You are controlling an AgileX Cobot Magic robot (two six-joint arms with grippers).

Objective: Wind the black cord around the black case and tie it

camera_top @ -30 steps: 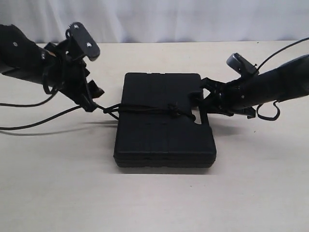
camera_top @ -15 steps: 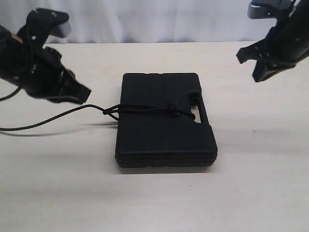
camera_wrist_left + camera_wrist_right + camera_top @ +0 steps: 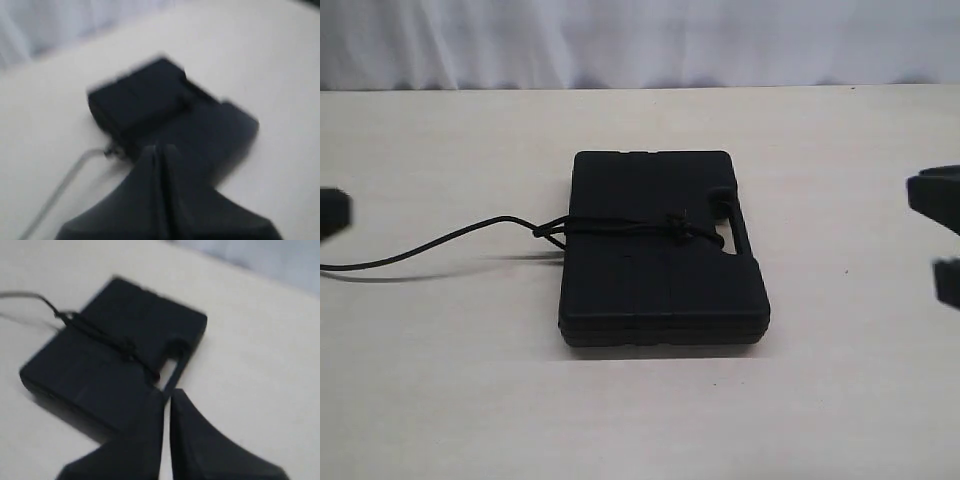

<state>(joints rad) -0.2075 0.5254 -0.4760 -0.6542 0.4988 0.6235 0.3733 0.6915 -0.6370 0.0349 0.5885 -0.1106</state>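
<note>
The black case lies flat on the table in the middle of the exterior view, its cut-out handle on the right. The black cord runs across its top with a knot near the handle, and its free end trails left over the table. In the blurred left wrist view my left gripper is shut and empty, above and away from the case. My right gripper is also shut on nothing, back from the case and cord.
Only dark blurred bits of the arms show in the exterior view, at the left edge and the right edge. The pale table runs to a white curtain at the back.
Both arms have pulled away from the case to the edges of the exterior view, and both grippers have shut. The cord stays tied across the case.
</note>
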